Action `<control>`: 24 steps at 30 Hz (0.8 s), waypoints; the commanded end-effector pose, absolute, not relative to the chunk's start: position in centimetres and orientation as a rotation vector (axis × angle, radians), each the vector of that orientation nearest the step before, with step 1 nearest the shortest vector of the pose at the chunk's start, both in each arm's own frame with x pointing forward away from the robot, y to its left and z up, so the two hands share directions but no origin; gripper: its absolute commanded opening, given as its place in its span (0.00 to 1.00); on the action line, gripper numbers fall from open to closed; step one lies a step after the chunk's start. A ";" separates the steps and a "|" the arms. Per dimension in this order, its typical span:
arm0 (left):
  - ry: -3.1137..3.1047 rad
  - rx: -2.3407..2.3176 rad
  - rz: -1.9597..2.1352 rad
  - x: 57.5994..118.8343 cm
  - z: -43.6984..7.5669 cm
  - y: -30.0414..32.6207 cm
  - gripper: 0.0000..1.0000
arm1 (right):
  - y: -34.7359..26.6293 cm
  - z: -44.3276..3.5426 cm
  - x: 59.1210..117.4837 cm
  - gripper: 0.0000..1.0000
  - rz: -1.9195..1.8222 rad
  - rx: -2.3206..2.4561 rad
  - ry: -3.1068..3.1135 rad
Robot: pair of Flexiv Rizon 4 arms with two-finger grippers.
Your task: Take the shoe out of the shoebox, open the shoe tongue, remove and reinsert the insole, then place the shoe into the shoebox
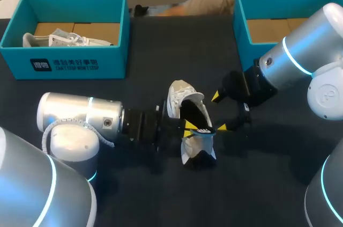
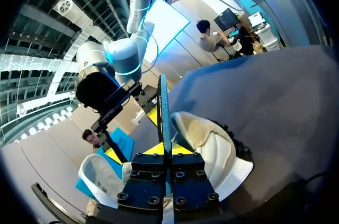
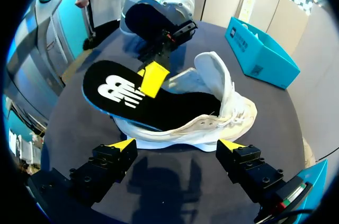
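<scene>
Your left gripper point(image 1: 191, 127) comes in from the side near the shoe's point(image 1: 179, 95) middle, and there you can tell the insole's blue edge from the shoe. From its own wrist you see the insole only edge-on, a thin dark strip with a blue rim, pinched tight between both fingers. The right box point(image 1: 244, 17) is cut off by the frame edge and your right arm.

The table point(image 1: 139, 195) is dark and matte. Both boxes are teal cardboard at its far side. The left box point(image 1: 75, 63) holds a second shoe point(image 1: 59, 39), also white.

The shoe lies mid-table. It is white mesh with its tongue lifted, and the flat black insole is half out. Your right gripper point(image 1: 218, 111) hangs just beside it, fingers spread wide and apart from it.
</scene>
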State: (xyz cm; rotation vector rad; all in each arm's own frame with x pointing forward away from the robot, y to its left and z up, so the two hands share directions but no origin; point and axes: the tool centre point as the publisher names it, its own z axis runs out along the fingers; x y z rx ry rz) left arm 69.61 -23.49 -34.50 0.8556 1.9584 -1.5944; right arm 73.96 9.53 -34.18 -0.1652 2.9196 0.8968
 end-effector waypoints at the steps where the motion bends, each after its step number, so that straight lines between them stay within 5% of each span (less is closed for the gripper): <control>1: 1.962 0.878 -1.583 70.5 -35.0 -23.7 0.00 | 9.6 -34.2 73.9 1.00 0.896 -0.165 2.919; 10: 1.964 0.867 -1.565 71.3 -35.1 -22.8 0.00 | 9.6 -34.2 73.9 1.00 0.896 -0.165 2.919; 13: 1.949 0.868 -1.576 70.8 -34.4 -22.6 0.19 | 9.6 -34.2 73.9 1.00 0.896 -0.165 2.919; 24: 1.903 0.880 -1.633 69.3 -33.0 -23.4 0.14 | 9.6 -34.2 73.9 1.00 0.896 -0.165 2.919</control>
